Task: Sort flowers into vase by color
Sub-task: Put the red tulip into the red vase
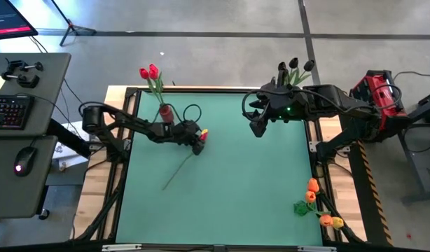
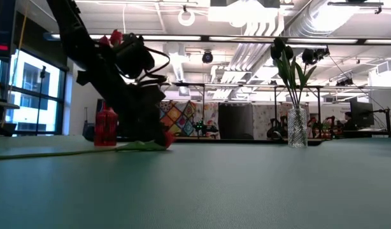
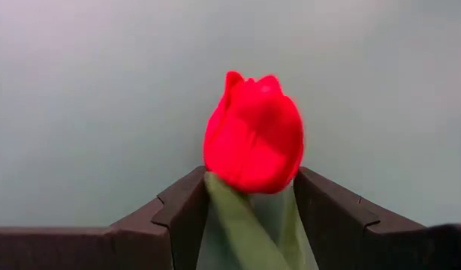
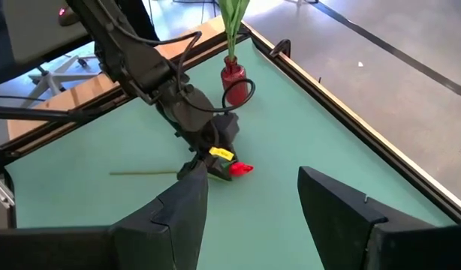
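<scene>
High view: the left gripper (image 1: 199, 140) was down on the green tabletop (image 1: 236, 182), at the head end of a red tulip (image 1: 203, 133) whose thin stem trailed away across the mat. A red vase (image 1: 165, 112) with two red tulips (image 1: 149, 72) stood just behind the left arm. The right gripper (image 1: 258, 123) hovered near the far edge, fingers spread, beside dark tulips (image 1: 295, 66). Orange tulips (image 1: 313, 192) lay in the near right corner.

Low view: the left arm reached down to the red tulip (image 2: 165, 139), which lay flat on the mat; a clear vase (image 2: 297, 135) held the dark tulips (image 2: 291, 49).

Left wrist view: the gripper's fingers (image 3: 182, 204) were part open on either side of the leaves just below the red head (image 3: 254, 133) — not yet pinching it.

Right wrist view: the right gripper's (image 4: 253, 196) two fingers stood well apart — empty; beyond them the left gripper (image 4: 215, 161) sat at the red tulip (image 4: 241, 169).
</scene>
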Tool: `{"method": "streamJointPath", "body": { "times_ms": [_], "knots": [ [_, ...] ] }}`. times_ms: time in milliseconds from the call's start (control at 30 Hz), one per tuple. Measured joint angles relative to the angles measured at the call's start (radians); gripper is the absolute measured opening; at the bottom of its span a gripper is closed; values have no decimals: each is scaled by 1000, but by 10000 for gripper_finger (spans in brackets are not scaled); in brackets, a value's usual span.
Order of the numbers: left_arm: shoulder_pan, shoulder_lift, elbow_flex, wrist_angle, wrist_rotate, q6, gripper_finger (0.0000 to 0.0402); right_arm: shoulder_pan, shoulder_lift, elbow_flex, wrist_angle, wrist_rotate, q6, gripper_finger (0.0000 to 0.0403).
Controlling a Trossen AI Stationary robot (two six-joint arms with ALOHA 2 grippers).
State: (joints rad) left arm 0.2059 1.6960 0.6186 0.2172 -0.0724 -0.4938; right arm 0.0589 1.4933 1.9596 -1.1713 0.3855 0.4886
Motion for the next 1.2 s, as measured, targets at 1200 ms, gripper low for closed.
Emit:
{"method": "streamJointPath", "body": {
  "times_ms": [1200],
  "knots": [
    [119, -512, -5, 126, 69, -74, 35, 0, 0, 0, 0, 31, -44, 197]
  ]
}}
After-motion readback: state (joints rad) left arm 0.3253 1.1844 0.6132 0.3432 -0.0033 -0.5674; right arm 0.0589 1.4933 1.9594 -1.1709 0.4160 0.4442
